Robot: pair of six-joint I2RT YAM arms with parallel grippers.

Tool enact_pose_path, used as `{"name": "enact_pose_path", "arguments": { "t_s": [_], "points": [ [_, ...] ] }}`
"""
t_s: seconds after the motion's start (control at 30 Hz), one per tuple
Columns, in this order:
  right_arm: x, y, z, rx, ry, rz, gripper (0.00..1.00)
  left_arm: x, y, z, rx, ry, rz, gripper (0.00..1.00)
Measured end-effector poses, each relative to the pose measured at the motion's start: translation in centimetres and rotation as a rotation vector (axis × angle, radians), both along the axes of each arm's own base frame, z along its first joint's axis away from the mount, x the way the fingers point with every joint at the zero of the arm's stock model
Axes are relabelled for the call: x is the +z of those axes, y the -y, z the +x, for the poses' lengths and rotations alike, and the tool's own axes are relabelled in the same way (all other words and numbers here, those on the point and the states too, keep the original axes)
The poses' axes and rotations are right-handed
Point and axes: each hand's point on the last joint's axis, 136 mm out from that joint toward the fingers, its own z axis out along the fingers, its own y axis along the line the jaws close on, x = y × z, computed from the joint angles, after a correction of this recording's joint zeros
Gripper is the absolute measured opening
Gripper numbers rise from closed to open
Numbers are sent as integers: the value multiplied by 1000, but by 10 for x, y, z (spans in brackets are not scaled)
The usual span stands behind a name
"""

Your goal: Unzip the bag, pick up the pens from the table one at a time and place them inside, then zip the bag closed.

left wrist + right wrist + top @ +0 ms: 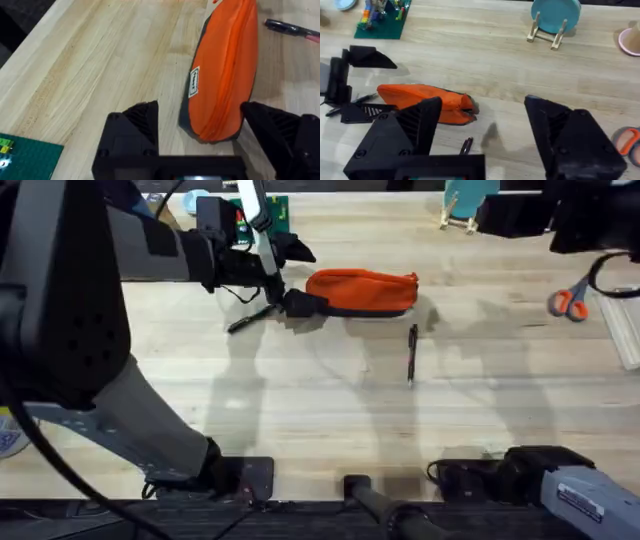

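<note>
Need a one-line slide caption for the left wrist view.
Open left pincer straddling the end of the orange bag, a pen beyond it.

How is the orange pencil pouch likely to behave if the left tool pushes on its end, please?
The bag looks like soft fabric with rounded, sagging sides, so it would probably crumple rather than slide stiffly. It lies flat on the smooth table, so it may scoot and is unlikely to roll. The open left tool straddles its end.

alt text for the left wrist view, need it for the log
The left gripper, fingers open, straddles the near end of the orange bag, which lies zipped on the light wooden table. One black pen lies beyond the bag, and a green baseplate corner sits at the frame's edge.
</note>
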Motion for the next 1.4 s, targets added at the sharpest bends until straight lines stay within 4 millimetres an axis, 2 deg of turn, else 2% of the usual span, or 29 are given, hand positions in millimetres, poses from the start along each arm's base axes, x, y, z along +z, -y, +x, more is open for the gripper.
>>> {"name": "enact_pose_path", "arguments": {
  "t_s": [0.3,0.37,0.53,0.67,0.8,1.4],
  "points": [
    [0,0,0,0,0,0,996,0,0,0,0,0,0,995],
    [0,0,0,0,0,0,996,0,0,0,0,0,0,952],
    [0,0,0,0,0,0,996,1,1,-1,-7,-1,-8,671],
    [0,0,0,0,0,0,996,2,2,-2,-14,0,-16,297],
    [-1,0,0,0,-3,0,996,4,3,-3,-19,0,-25,60],
    [-14,0,-11,0,-72,0,996,4,3,-3,-22,0,-30,41]
  ]
}}
